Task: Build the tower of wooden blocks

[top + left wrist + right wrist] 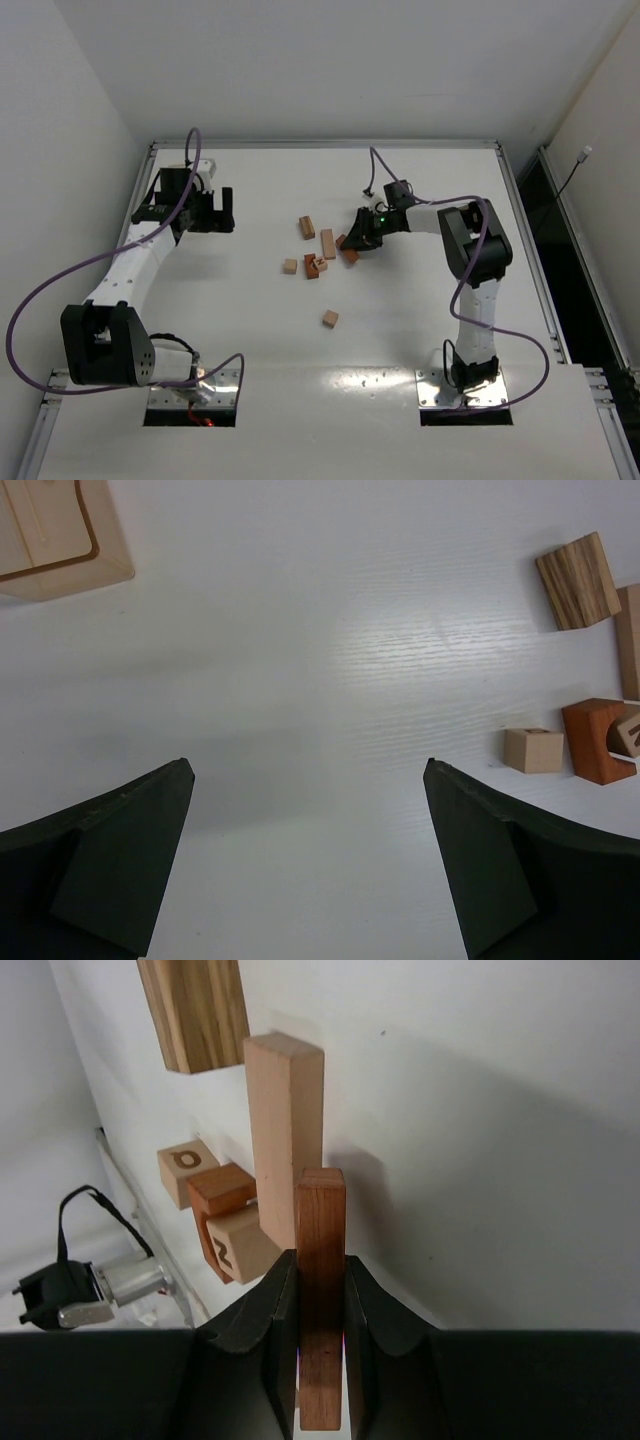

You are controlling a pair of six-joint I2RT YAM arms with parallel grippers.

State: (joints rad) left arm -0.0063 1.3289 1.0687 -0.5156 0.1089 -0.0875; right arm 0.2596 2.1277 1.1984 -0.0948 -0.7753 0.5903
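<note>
My right gripper [320,1258] is shut on a reddish-brown bar [321,1210], low over the table at the right of the block cluster [350,255]. Just beyond it lie a tan bar [285,1130], a striped block [195,1010], a reddish block [222,1192] and two lettered cubes [235,1245]. One cube [330,318] lies alone nearer the bases. My left gripper [308,770] hangs open over bare table with nothing between its fingers, left of the wood blocks [533,750]. The tower is out of view; the blocks lie loose.
A flat pale tray [50,540] sits at the top left of the left wrist view. Metal rails [520,200] border the white table [250,330], with walls beyond them. Purple cables loop beside both arms.
</note>
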